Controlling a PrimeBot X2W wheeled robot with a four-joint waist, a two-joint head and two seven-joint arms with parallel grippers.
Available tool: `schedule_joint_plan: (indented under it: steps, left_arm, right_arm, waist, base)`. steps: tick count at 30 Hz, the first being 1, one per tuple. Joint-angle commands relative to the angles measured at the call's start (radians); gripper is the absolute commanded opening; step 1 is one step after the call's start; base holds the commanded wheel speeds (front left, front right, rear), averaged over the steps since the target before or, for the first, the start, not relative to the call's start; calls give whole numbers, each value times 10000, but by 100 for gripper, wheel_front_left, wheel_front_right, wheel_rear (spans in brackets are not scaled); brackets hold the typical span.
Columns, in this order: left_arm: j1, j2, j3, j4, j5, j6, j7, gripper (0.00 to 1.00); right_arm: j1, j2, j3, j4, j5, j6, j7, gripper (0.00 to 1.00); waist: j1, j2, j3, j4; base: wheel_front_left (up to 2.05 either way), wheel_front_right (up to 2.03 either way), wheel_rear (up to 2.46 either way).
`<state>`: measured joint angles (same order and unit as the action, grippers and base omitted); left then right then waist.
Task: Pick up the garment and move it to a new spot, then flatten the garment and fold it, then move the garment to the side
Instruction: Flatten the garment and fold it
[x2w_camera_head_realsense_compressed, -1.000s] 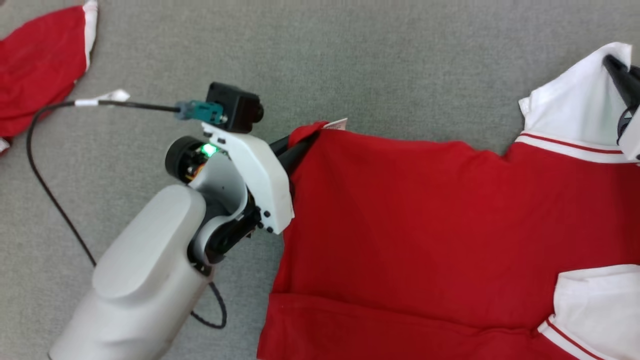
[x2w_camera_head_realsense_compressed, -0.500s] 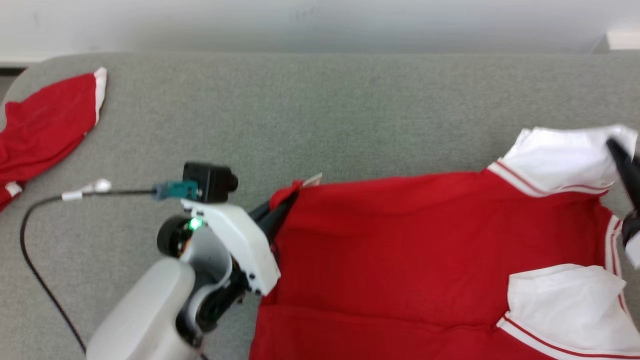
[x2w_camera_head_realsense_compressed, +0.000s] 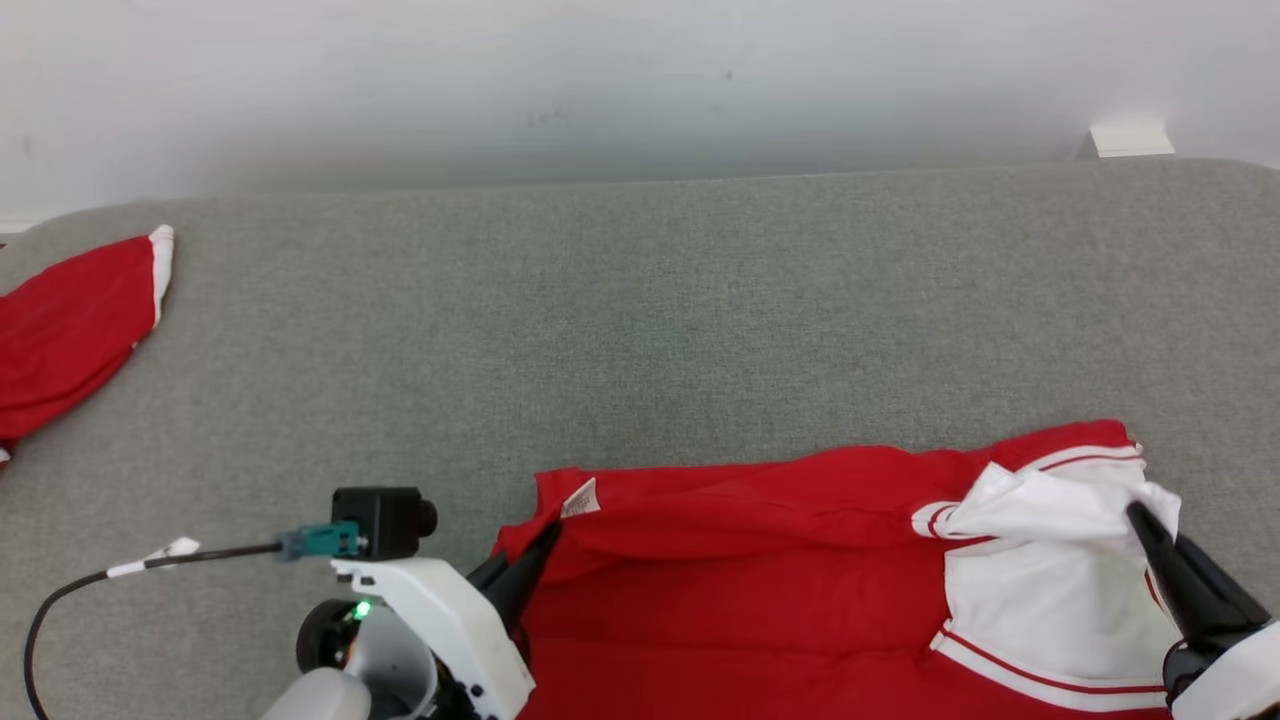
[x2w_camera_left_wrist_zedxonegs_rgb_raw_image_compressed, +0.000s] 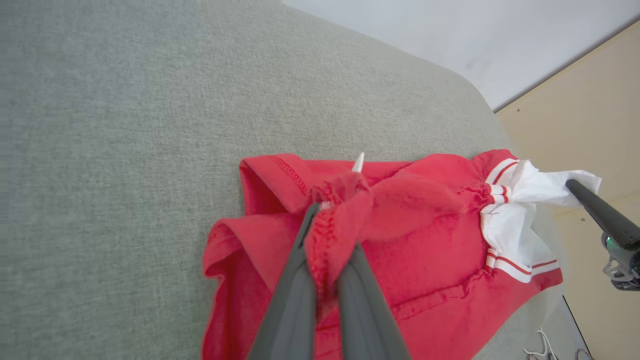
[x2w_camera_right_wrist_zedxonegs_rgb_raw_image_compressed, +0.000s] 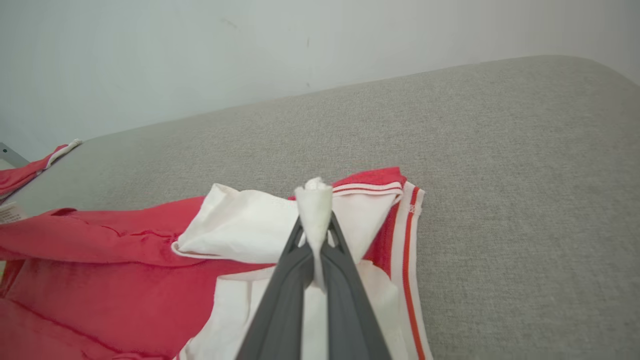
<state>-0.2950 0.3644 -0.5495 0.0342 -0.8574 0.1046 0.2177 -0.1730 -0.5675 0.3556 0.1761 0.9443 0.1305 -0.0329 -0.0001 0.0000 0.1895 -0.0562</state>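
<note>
The garment is a red shirt with white sleeves and red-striped cuffs, lying at the near edge of the grey table. Its far half is folded back toward me. My left gripper is shut on the red hem corner by the small white tag. In the left wrist view the hem bunches between the dark fingers. My right gripper is shut on the white sleeve. In the right wrist view a white tuft sticks up past that gripper's tips.
Another red cloth with a white edge lies at the far left of the table. A black cable runs from the left wrist camera. A pale wall rises behind the table. Bare grey surface spreads beyond the garment.
The head camera has tilted up, bringing the wall into view. Both grippers have drawn the shirt's far edge toward me, and the sleeve and hem now fold over the body.
</note>
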Motion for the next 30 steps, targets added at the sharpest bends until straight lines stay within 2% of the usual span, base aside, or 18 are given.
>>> schedule_joint_plan:
  steps: [1, 3, 4, 5, 9, 12, 15, 17, 19, 24, 30]
  left_arm:
    - [168, 85, 67, -28, -102, 13, -95, 0]
    - [275, 77, 80, -23, -88, 96, -144, 0]
    - [322, 57, 82, -15, -56, 97, -231, 32]
    - [396, 47, 32, 10, -11, 92, -260, 100]
    - [872, 19, -76, 186, -99, 110, -376, 100]
    - [1346, 216, 8, 300, 58, 268, -704, 100]
    - [1872, 284, 143, 211, 306, 459, -1414, 100]
    - [2107, 426, 336, 48, 737, 721, -2172, 100]
    - [2391, 284, 611, -109, 964, 1010, -3055, 100]
    - [2631, 160, 716, -25, 2097, 1468, -4513, 100]
    - [2783, -404, 861, 32, 3756, 1815, -4825, 100]
  right_arm:
    - [166, 13, -34, 87, -44, 1, -87, 0]
    - [283, 69, -52, 287, -203, 1, -61, 0]
    - [317, 89, -15, 365, -337, 2, -56, 26]
    - [357, 159, -34, 479, -412, 1, -73, 100]
    - [657, 164, 114, 702, -519, 1, 258, 100]
    - [1013, -17, 28, 663, -403, 1, 450, 100]
    - [1440, -248, -489, 478, -215, 1, 443, 100]
    - [1674, -382, -1079, 346, 22, 1, 362, 100]
    - [1778, -498, -1680, 343, 55, 1, 360, 100]
    - [1480, -94, -2417, 443, 80, 2, 1167, 100]
    - [870, 626, -2291, 1008, -493, 1, 2456, 100]
  waist:
    - [1, 0, -43, -20]
    - [1, 0, -68, -45]
    - [1, 0, -82, -58]
    - [1, 0, -95, -68]
    - [1, 0, -259, -100]
    - [1, 0, -469, -111]
    - [1, 0, -728, -93]
    - [1, 0, -875, -83]
    - [1, 0, -963, -53]
    - [1, 0, -1093, 116]
    - [1, 0, -1102, 381]
  base:
    - [0, 0, 0]
    - [0, 0, 0]
    - [0, 0, 0]
    - [0, 0, 0]
    - [0, 0, 0]
    - [0, 0, 0]
    - [0, 0, 0]
    - [0, 0, 0]
    - [0, 0, 0]
    - [0, 0, 0]
    - [0, 0, 0]
